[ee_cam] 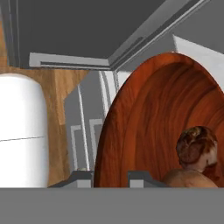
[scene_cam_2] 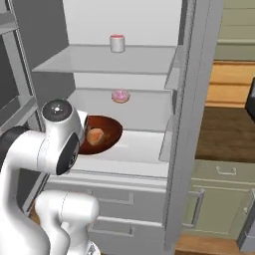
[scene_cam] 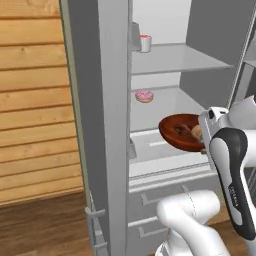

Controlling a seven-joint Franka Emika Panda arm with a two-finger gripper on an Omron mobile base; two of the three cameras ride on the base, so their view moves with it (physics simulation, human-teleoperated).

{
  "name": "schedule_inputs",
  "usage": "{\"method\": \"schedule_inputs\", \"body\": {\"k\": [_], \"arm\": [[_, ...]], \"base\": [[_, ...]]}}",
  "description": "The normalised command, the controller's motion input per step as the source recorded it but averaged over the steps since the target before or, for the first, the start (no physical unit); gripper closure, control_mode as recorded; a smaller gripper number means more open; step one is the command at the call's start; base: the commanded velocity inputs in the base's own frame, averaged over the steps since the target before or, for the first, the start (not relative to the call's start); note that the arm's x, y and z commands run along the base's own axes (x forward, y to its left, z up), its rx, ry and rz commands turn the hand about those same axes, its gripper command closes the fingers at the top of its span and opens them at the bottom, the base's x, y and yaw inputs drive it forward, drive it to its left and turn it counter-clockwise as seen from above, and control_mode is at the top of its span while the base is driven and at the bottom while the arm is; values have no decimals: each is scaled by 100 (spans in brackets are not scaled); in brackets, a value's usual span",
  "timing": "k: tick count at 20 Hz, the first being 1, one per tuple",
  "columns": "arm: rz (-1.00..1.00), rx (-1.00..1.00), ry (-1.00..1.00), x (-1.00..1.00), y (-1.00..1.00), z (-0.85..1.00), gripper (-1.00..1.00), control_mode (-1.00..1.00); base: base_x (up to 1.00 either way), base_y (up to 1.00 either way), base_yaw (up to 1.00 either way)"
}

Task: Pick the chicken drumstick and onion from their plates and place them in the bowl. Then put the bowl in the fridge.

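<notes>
Left base view, L to R: wood wall, grey fridge (scene_cam: 95, 100) w/ door swung open, cup (scene_cam: 145, 43) on upper shelf, donut (scene_cam: 144, 96) on mid shelf, then bowl (scene_cam: 181, 131) hovering over the lower shelf, arm at far R. We see the bowl tipped slightly, not yet seated flat on the shelf as far as we can tell.

Right base view, L to R: arm elbow low L, bowl (scene_cam_2: 102, 134) just beyond it at the shelf's L front, donut (scene_cam_2: 120, 96) one shelf up, cup (scene_cam_2: 117, 43) on top shelf, fridge side wall, green cabinets far R. Onion (scene_cam_2: 94, 135) sits inside the bowl.

Hand view, L to R: white body part (skip), drawer fronts below, gripper (ee_cam: 111, 178) at bottom, bowl rim (ee_cam: 109, 131) running up betw. the tips, drumstick (ee_cam: 196, 148) inside at R.

Gripper: tips drawn near-together, clamped on the bowl's near rim, one tip either side of the wall.

Key relation: bowl extends straight ahead of the gripper, away from the arm and into the fridge; shelf lies directly under it. We judge both foods loaded, so what's left is lower, settle bowl flat, let go, back out. Risk, in our view: the tilt may roll the onion toward the low side when set down.
</notes>
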Motion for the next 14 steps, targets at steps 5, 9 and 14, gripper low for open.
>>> {"method": "schedule_inputs", "body": {"k": [5,9,14], "arm": [[0,0,0,0,0,0,100,100],[0,0,0,0,0,0,100,100],[0,0,0,0,0,0,100,100]], "base": [[34,-6,20],[46,-31,-2],[69,-18,-10]]}}
